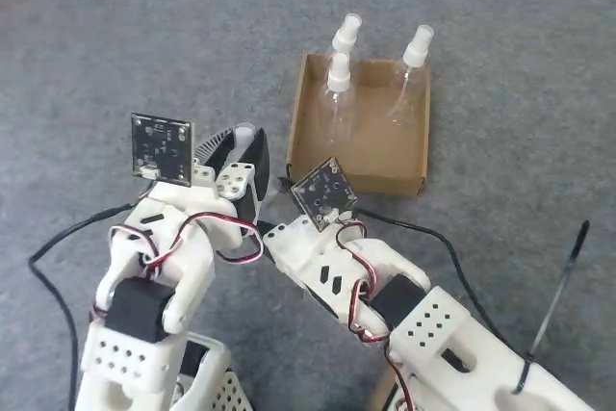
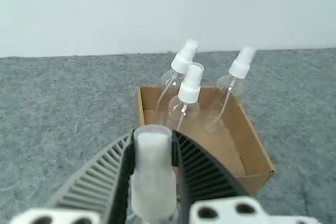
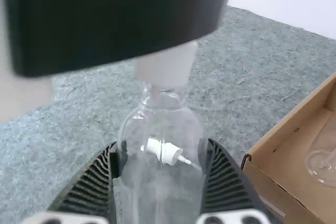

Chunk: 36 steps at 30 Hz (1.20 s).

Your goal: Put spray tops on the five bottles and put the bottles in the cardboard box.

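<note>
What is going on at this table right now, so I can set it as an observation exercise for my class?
The left end effector is shut on a white spray top and holds it at the neck of a clear bottle. The right end effector grips that bottle beside the cardboard box. Whether the top is fully seated cannot be told. Three capped bottles already stand in the box.
</note>
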Available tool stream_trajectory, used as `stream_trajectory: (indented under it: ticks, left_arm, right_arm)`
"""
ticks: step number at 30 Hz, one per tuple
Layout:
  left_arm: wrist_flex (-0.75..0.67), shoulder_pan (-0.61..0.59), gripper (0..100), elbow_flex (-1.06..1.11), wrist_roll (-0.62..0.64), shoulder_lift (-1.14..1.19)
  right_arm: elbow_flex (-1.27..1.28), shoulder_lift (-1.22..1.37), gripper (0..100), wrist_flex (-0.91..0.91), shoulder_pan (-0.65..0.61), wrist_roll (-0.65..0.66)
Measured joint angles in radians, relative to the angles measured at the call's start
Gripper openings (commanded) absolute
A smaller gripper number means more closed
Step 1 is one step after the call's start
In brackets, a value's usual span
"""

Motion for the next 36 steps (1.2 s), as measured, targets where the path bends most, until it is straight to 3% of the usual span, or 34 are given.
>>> stream_trajectory:
  ticks: [5, 17, 22, 30, 36]
  left_arm:
    - [0.000, 0.000, 12, 0.000, 0.000, 0.000]
    - [0.031, -0.005, 12, -0.114, -0.041, 0.000]
    - [0.074, -0.091, 12, -0.250, -0.058, 0.006]
    - [0.092, -0.126, 12, -0.285, -0.074, 0.265]
    - [0.094, -0.127, 12, -0.250, -0.114, 0.279]
  right_arm:
    - [0.000, 0.000, 0.6, 0.000, 0.003, -0.003]
    - [0.000, 0.000, 0.6, 0.000, 0.018, -0.003]
    - [0.012, 0.000, 0.6, -0.002, 0.020, -0.003]
    - [0.012, 0.000, 0.6, -0.002, 0.018, -0.005]
    - [0.012, 0.000, 0.6, -0.002, 0.018, -0.005]
